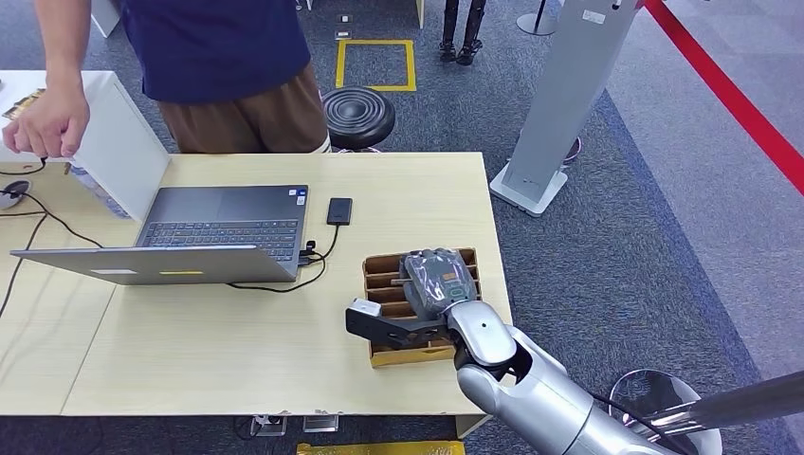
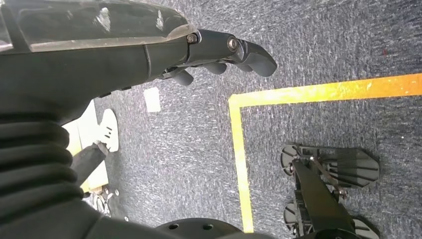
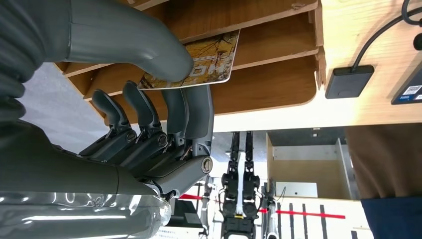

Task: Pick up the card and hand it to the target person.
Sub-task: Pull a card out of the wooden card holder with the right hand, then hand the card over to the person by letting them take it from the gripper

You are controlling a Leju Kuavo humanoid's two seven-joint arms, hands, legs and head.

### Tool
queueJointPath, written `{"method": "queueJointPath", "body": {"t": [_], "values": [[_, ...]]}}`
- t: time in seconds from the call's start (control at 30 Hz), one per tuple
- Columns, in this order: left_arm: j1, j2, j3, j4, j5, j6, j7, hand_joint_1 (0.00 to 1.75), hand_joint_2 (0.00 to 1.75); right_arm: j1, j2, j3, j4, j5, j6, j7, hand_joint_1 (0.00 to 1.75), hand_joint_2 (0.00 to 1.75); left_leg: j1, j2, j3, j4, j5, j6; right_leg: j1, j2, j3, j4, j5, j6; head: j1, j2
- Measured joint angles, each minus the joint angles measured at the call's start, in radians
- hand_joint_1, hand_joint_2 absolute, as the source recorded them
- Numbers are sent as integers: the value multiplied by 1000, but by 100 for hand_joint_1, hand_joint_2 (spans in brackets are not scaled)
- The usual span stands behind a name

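Here, wooden table (image 1: 237, 351) — grey carpet (image 1: 664, 246), red stripe (image 1: 730, 95).

Right robot hand (image 3: 149, 114) apparently pinching card (image 3: 209, 62) in rack (image 3: 268, 94).

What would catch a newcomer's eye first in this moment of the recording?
The robot's silver right arm, its grey right hand pinching a yellow printed card in the slotted brown wooden card rack at the right end of the pale wooden table. Then the open grey laptop left of the rack, and a person in a navy shirt across the table.
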Motion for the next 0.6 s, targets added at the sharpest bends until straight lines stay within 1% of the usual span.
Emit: {"method": "queueJointPath", "body": {"t": [0.17, 0.33, 0.43, 0.6], "values": [[0, 0, 0, 0, 6, 9, 4, 0, 175, 2, -4, -5, -18, 6, -29, 13, 150, 175, 0, 0, 0, 0, 0, 0, 0, 0, 0, 0, 0, 0, 0, 0], [1, 0, 0, 0, 14, 11, 10, 0, 175, 7, -21, -28, -80, 15, -61, 39, 150, 175, 0, 0, 0, 0, 0, 0, 0, 0, 0, 0, 0, 0, 0, 0], [2, 0, 0, 0, 19, 11, 12, 0, 175, 13, -39, -54, -139, 35, -82, 55, 150, 175, 0, 0, 1, 0, 0, 0, 0, 0, 0, 0, 0, 0, 0, 0], [4, 1, 0, 0, 30, 13, 13, 0, 175, 32, -80, -112, -284, 72, -100, 71, 150, 175, 0, 0, 1, 0, 0, 0, 0, 0, 0, 0, 0, 0, 1, 0]]}}
